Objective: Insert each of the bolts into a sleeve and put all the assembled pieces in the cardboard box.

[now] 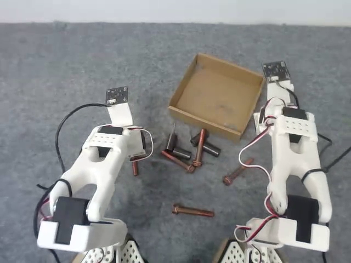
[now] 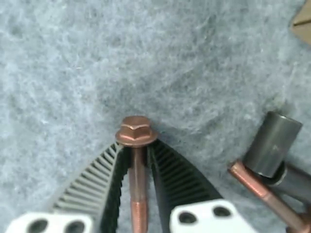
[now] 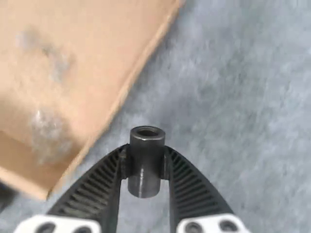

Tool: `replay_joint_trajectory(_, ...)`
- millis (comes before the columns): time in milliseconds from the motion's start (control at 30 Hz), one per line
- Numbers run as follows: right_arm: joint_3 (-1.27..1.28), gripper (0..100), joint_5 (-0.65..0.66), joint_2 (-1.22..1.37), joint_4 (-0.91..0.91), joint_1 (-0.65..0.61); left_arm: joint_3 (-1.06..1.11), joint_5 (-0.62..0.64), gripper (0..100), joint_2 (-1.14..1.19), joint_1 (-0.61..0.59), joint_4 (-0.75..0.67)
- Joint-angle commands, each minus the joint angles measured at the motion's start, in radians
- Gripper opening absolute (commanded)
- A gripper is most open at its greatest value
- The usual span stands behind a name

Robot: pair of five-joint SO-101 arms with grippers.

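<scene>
1. Cardboard box (image 1: 204,121): shallow, open-topped and brown, with a scuffed bare floor. It sits cornerwise on the surface, right of centre, toward the far edge.
2. Held bolt (image 2: 137,170): copper-coloured with a hex flange head. The left gripper (image 2: 137,148) pinches its shank, and the head sits past the fingertips. It is left of centre.
3. Held sleeve (image 3: 145,162): a dark hollow cylinder, gripped across its body by the right gripper (image 3: 146,153), beside the box wall.
4. Heap at centre, just before the box's near corner: slanted bolt (image 1: 177,160) and upright-lying bolt (image 1: 199,147) lie among dark loose sleeves (image 1: 206,146), all touching.
5. Right bolt (image 1: 237,173): lies aslant, apart from the heap.
6. Near bolt (image 1: 193,211): lies crosswise, alone, toward the near edge.
</scene>
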Motion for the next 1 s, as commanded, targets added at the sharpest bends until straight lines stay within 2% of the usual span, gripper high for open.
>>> replay_joint_trajectory(0, -0.006, 0.7, 0.017, 0.01, -0.177, -0.016, -0.002, -0.018, 1, -0.069, -0.003, -0.029)
replay_joint_trajectory(433, 0.035, 0.7, 0.015, 0.202, -0.915, -0.028, -0.004, -0.018, 1, -0.069, -0.003, -0.029)
replay_joint_trajectory(667, 0.035, 0.7, 0.011, 0.309, -1.19, -0.108, -0.004, -0.018, 1, -0.068, 0.0, -0.044)
replay_joint_trajectory(800, 0.035, 0.7, -0.153, 0.337, -1.336, -0.15, -0.004, -0.018, 1, -0.068, -0.003, -0.046)
replay_joint_trajectory(967, 0.037, 0.7, -0.33, 0.346, -1.397, -0.211, -0.004, -0.018, 1, -0.068, -0.003, -0.049)
